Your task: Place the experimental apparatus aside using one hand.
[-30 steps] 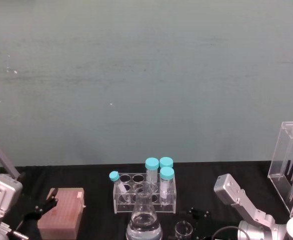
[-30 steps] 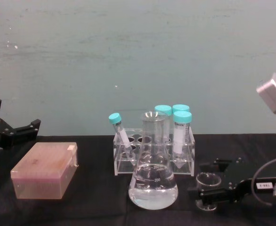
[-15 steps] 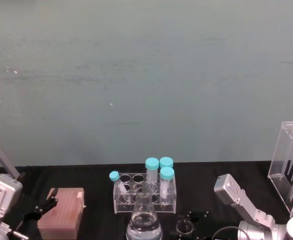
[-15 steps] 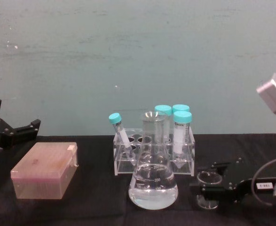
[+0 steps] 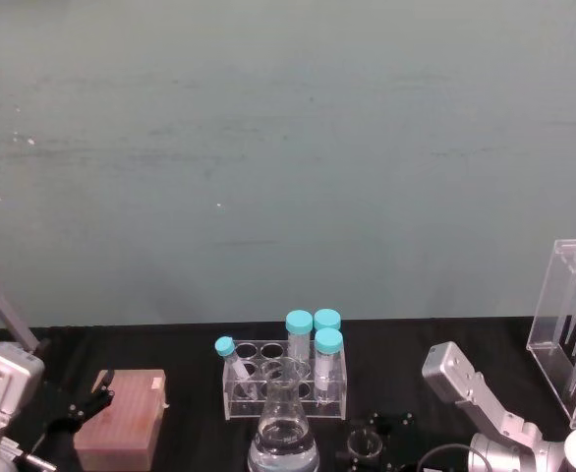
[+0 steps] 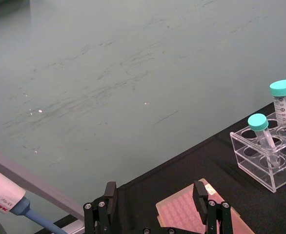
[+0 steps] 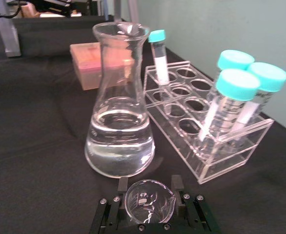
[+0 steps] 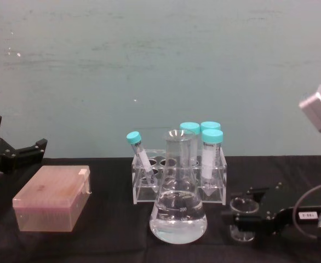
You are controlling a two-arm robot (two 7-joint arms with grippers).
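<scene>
Closed in since a second ago, our right gripper [image 7: 150,183] clamps the small beaker [image 7: 149,205] near the front edge of the table [image 8: 111,244] — just right of the conical flask [image 8: 178,211]. At the left edge our left gripper [image 6: 154,192] hangs wide open, empty.

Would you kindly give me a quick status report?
Right gripper shut on small beaker. Left gripper open, parked by pink box. Conical flask close beside small beaker.
</scene>
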